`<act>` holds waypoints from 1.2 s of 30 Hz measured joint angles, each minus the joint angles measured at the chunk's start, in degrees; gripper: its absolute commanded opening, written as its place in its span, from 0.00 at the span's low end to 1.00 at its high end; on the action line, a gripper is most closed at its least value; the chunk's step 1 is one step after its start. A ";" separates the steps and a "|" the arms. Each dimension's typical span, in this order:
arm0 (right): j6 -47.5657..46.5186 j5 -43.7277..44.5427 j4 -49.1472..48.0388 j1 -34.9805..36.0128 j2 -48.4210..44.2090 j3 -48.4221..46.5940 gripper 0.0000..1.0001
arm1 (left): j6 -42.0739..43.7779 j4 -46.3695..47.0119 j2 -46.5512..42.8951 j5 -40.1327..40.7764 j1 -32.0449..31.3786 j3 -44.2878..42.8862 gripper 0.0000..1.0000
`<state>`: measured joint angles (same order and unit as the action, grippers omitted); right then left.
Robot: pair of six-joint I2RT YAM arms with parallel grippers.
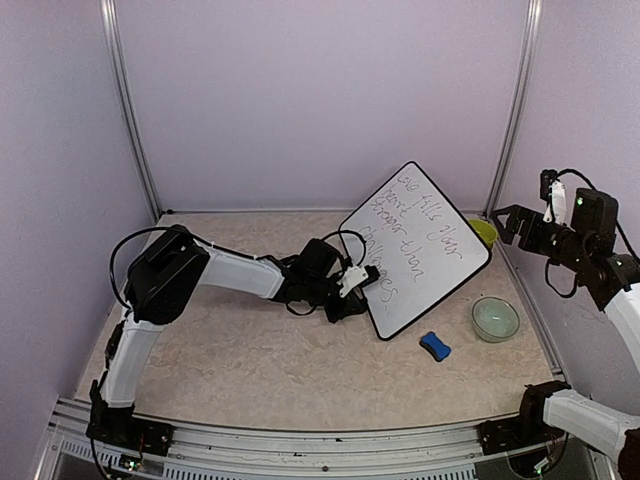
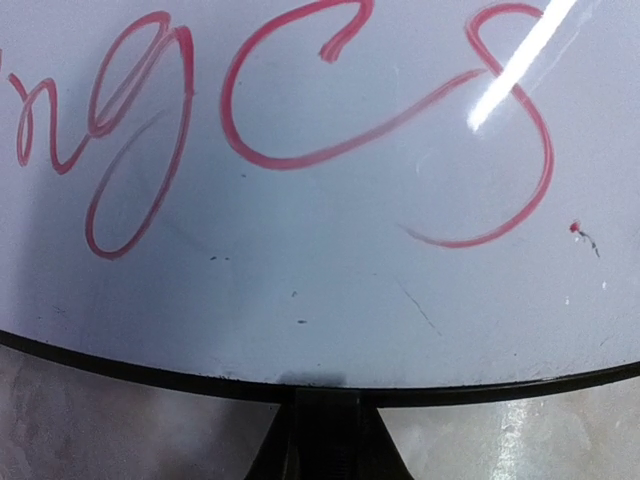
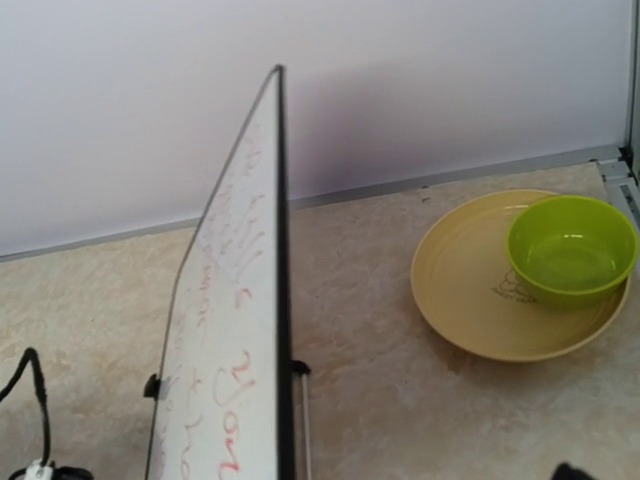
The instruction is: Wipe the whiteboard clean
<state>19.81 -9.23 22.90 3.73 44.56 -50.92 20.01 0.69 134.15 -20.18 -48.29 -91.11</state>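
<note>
Left end effector (image 1: pixel 352 283) is sitting at the whiteboard's (image 1: pixel 420 250) lower-left edge, touching the black frame. Left wrist view is showing one dark finger (image 2: pixel 320 440) meeting the frame from below. The other finger is hidden, so I can't tell whether the jaws are clamping the board.

Whiteboard is standing propped up and leaning back, mid-worktop (image 1: pixel 260 370) toward the rear wall, with red handwriting (image 2: pixel 300 110) covering its face.

Right end effector (image 1: pixel 508 224) is hanging in the air off the whiteboard's right corner, jaws spread wide, holding nothing.

Blue eraser (image 1: pixel 434 346) is lying on the worktop just in front of the whiteboard's bottom corner. Pale green bowl (image 1: pixel 495 318) is sitting right of the eraser, near the whiteboard's lower-right edge. Behind the whiteboard's right side, a lime bowl (image 3: pixel 572 250) is resting in a yellow plate (image 3: pixel 450 290).
</note>
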 measured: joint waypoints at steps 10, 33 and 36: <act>0.02 -0.20 0.00 0.00 0.20 0.00 1.00 | -12.20 7.37 -3.34 9.53 -1.14 7.50 0.00; 0.87 -1.27 -0.02 0.00 0.24 0.00 1.00 | -39.76 -1.36 -3.13 33.11 -6.47 1.09 0.05; 0.87 -1.29 -0.02 0.00 0.22 0.00 1.00 | -42.34 -2.29 -2.86 34.60 -6.91 -0.26 0.08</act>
<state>20.69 -10.52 22.87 3.73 44.77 -50.92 -22.33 -1.61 131.28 14.41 -55.20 -91.37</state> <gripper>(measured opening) 0.999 0.126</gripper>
